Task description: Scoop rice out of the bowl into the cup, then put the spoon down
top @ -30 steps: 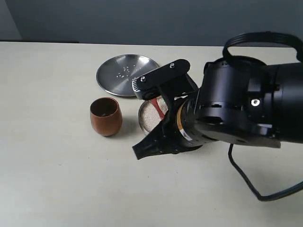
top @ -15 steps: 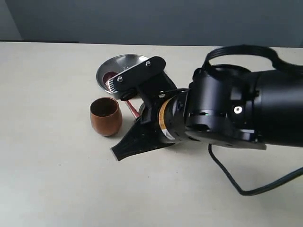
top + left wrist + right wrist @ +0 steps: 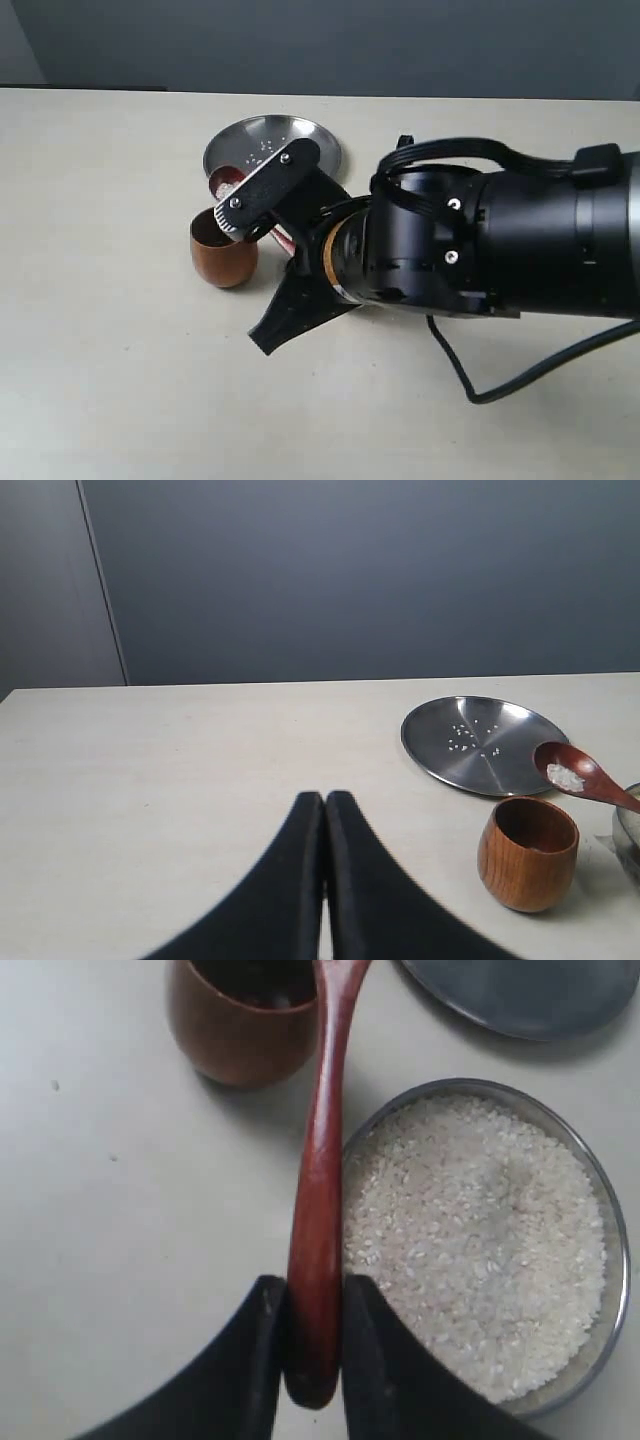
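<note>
My right gripper (image 3: 313,1300) is shut on the handle end of the dark red wooden spoon (image 3: 320,1190). The spoon's scoop (image 3: 570,770) carries a little rice (image 3: 565,776) and hovers just above the wooden cup (image 3: 527,855), on the side toward the plate. In the exterior view the right gripper (image 3: 250,282) hangs beside the cup (image 3: 222,262), and the arm hides the bowl. The metal bowl (image 3: 600,1190) is full of rice (image 3: 480,1250) and stands right next to the handle. My left gripper (image 3: 325,800) is shut and empty, well away from the cup.
A flat round steel plate (image 3: 270,140) with a few stray grains lies just behind the cup, also seen as the plate (image 3: 480,745) in the left wrist view. A black cable (image 3: 480,385) trails from the right arm over the table.
The right arm has swung left, carrying the spoon from over the bowl to the cup. The scoop now holds rice above the cup's rim. The left gripper shows no change.
</note>
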`<state>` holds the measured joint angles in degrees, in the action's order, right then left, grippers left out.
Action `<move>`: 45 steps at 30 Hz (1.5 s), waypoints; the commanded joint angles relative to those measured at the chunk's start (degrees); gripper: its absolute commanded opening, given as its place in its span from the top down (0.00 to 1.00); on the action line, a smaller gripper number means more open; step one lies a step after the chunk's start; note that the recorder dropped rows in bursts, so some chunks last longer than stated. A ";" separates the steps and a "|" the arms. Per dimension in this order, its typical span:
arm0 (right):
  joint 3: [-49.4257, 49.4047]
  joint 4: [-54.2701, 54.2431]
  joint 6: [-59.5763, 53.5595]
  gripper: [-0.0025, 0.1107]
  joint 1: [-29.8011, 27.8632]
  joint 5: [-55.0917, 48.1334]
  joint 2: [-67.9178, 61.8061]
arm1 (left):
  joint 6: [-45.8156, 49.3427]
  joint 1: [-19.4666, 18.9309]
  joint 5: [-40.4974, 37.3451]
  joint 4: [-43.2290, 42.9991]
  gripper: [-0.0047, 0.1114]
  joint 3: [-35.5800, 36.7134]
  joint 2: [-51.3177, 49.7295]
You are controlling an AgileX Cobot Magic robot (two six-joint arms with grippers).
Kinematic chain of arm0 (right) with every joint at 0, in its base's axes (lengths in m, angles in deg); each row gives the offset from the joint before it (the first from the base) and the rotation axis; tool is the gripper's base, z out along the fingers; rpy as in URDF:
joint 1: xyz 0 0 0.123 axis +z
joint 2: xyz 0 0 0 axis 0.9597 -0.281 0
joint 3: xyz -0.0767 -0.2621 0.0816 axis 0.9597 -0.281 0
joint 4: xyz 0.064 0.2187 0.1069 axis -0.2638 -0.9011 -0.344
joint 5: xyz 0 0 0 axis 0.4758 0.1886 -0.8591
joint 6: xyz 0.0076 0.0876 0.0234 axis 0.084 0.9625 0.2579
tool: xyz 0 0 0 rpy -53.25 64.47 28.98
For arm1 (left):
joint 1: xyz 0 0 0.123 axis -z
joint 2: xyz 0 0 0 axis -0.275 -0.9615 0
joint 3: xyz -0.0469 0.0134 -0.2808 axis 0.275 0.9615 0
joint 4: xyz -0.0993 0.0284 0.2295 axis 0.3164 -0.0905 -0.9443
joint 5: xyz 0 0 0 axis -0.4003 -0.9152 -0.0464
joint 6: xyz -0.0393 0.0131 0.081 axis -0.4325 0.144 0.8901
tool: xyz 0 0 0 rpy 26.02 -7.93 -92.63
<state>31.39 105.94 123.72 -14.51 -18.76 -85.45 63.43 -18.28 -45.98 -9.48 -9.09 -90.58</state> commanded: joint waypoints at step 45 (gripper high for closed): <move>6.67 8.65 -17.28 0.98 0.22 -12.01 -7.22 | -0.34 -0.12 0.11 -0.25 0.96 -0.27 -0.34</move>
<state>37.82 113.84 107.92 -14.51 -29.78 -92.58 63.43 -18.28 -45.98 -9.59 -9.09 -90.58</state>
